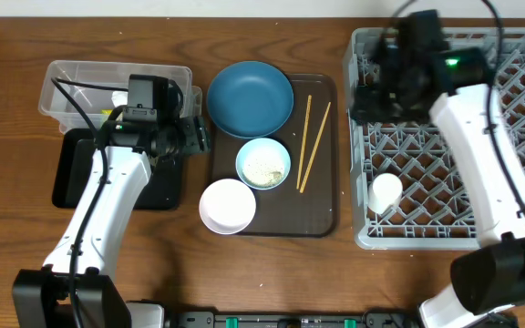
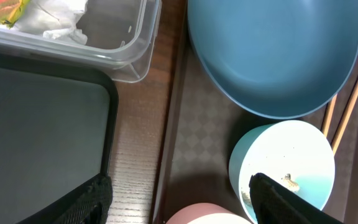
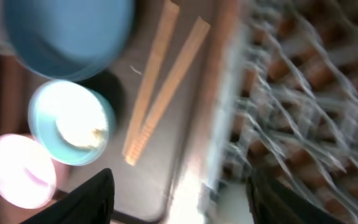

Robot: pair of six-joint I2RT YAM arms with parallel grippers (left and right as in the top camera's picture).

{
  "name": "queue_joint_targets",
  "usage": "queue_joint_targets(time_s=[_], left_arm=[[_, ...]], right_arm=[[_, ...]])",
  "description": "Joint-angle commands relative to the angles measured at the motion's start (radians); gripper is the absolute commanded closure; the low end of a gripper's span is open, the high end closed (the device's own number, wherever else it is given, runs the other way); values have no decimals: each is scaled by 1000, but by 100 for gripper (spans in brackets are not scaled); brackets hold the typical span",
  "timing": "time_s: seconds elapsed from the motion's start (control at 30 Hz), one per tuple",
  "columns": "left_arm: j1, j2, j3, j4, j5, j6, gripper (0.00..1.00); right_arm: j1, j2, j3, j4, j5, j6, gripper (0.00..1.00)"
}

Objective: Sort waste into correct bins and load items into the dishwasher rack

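Note:
The dark blue plate (image 1: 250, 97), the light blue bowl (image 1: 263, 163) holding rice grains, the white bowl (image 1: 227, 206) and two chopsticks (image 1: 312, 137) lie on the brown tray (image 1: 322, 214). The small white cup (image 1: 385, 192) lies in the grey rack (image 1: 518, 164). The wrapper (image 2: 2, 9) and napkin (image 2: 55, 18) lie in the clear tub (image 1: 71, 77); the black tray (image 1: 71, 173) sits beside it. My left gripper (image 2: 179, 199) is open and empty over the brown tray's left edge. My right gripper (image 3: 179, 193) is open and empty above the rack's left side.
The brown tray sits between the bins and the rack. The rack's left wall (image 1: 358, 137) stands close to the tray's right edge. Bare wooden table (image 1: 272, 273) lies in front.

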Motion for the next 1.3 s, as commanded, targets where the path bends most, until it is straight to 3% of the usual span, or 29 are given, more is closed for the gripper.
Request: queue_joint_targets(time_s=[0.0,0.13,0.57,1.27], left_arm=[[1,-3,-8,-5,-13,13,27],[1,-4,-8,-12,-13,13,27],[1,-4,-7,-14,-13,52,27],[0,-4,-7,-34,-7,51,27]], right_arm=[[76,-6,-16,62,-9,83,39],[143,-6,-68,160,26,156,46],[252,11,-324,392,26,238,49],[259,88,-356,429,21,248,53]])
